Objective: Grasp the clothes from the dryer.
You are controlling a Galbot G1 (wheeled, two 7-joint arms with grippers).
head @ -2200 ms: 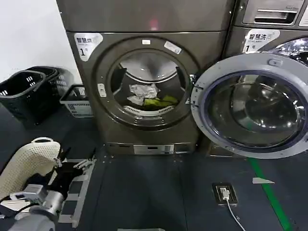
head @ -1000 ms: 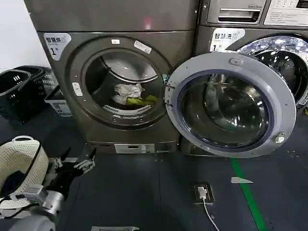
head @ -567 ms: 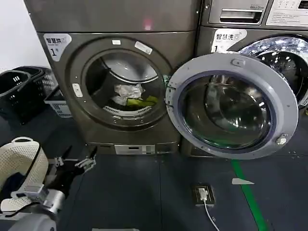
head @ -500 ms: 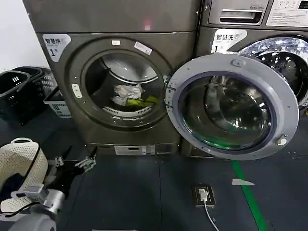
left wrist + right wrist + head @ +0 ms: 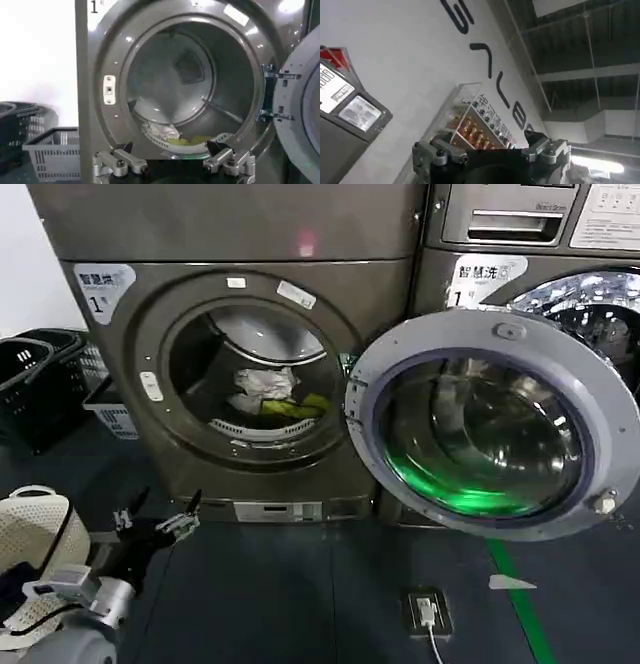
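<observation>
Left claw (image 5: 158,522), wide open and empty, is to be advanced through dryer (image 5: 245,374) opening, lowered onto clothes (image 5: 270,392); right claw (image 5: 492,150) open, raised, idle.

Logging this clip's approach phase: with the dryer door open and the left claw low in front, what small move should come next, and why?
Probably advance the left claw up and forward toward the dryer opening. It is open and empty, short of the drum, and the clothes lie at the drum's bottom, with the door swung aside.

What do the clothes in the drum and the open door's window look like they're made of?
The clothes look like soft woven fabric, crumpled and matte, white beside yellow-green. The door window looks like clear glass or hard plastic: glossy, with green reflections, in a grey frame.
</observation>
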